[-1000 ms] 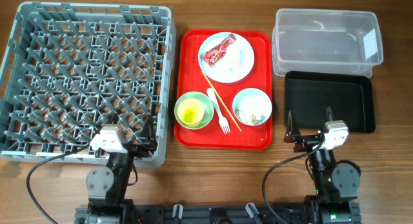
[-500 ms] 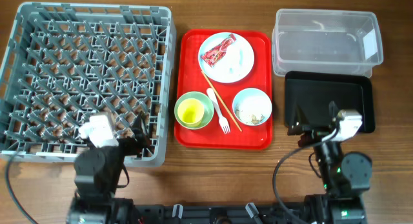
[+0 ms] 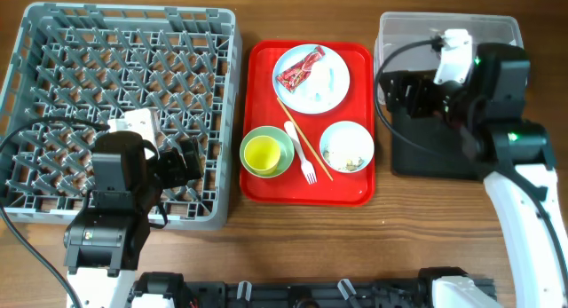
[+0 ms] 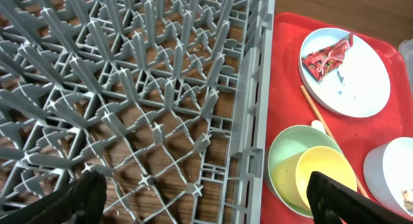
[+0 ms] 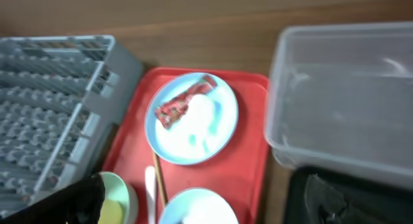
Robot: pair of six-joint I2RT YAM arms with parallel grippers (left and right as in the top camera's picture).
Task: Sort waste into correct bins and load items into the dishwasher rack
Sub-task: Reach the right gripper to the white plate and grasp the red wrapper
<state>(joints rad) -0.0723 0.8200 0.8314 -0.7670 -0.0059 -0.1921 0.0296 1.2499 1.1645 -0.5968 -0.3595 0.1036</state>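
The grey rack (image 3: 115,104) fills the left. On the red tray (image 3: 355,194) a white plate (image 3: 324,88) holds the red wrapper (image 3: 299,68). A green bowl (image 3: 253,161) holds the yellow cup (image 3: 264,151). The blue bowl (image 3: 347,147) holds crumbly scraps. The fork (image 3: 302,157) and chopsticks (image 3: 297,126) lie between them. The clear tub (image 3: 417,28) and black tray (image 3: 444,153) are at the right. My left gripper (image 3: 185,160) is open and empty over the rack's front right part (image 4: 129,88). My right gripper (image 3: 404,93) is open and empty above the tub's front left corner.
The red tray's raised rim (image 4: 284,75) lies close beside the rack's right wall (image 4: 258,88). In the right wrist view the plate (image 5: 200,130) and tub (image 5: 342,95) lie ahead. Bare wooden table (image 3: 293,246) runs along the front.
Both arms have left the table's front edge. The left gripper moved up over the rack. The right gripper swung far back over the black tray and tub. Both stay open.
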